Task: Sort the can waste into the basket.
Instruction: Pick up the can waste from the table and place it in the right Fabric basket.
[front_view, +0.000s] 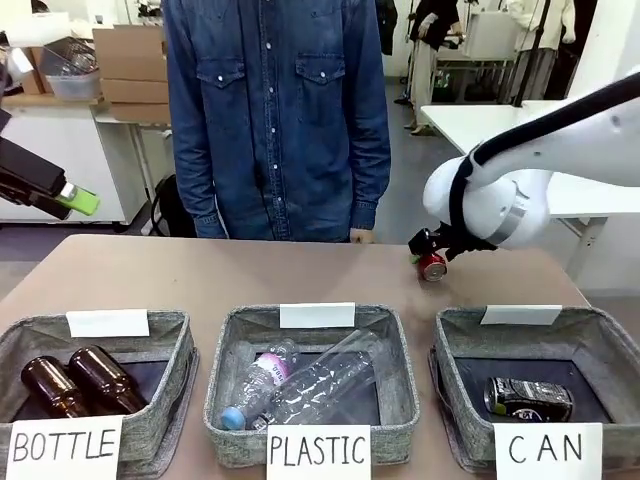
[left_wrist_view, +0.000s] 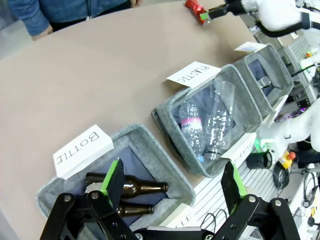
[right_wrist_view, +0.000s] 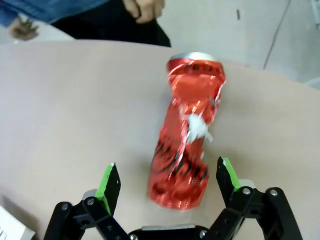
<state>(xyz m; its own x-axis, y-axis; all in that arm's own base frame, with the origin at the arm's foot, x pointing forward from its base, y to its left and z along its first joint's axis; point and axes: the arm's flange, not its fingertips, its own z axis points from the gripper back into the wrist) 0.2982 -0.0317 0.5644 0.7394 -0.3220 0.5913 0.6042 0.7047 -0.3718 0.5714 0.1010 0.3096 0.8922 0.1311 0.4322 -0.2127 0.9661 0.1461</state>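
Note:
The shiny red can (right_wrist_view: 187, 135), crumpled, lies on the tan table with its silver end pointing away from me. My right gripper (right_wrist_view: 167, 175) is open, a green pad on each side of the can's near end with a gap to both. In the front view this gripper (front_view: 432, 250) sits low over the red can (front_view: 432, 266), behind the CAN basket (front_view: 600, 345). The black can (front_view: 528, 398) lies inside that basket. My left gripper (left_wrist_view: 172, 172) hangs open and empty above the BOTTLE basket (left_wrist_view: 150, 137), at the far left (front_view: 70, 198) in the front view.
The BOTTLE basket (front_view: 170, 330) holds two brown glass bottles (front_view: 75, 380). The PLASTIC basket (front_view: 395, 335) holds clear plastic bottles (front_view: 300, 385). A person in a denim shirt (front_view: 275, 110) stands at the far edge, a hand (right_wrist_view: 145, 10) resting beyond the red can.

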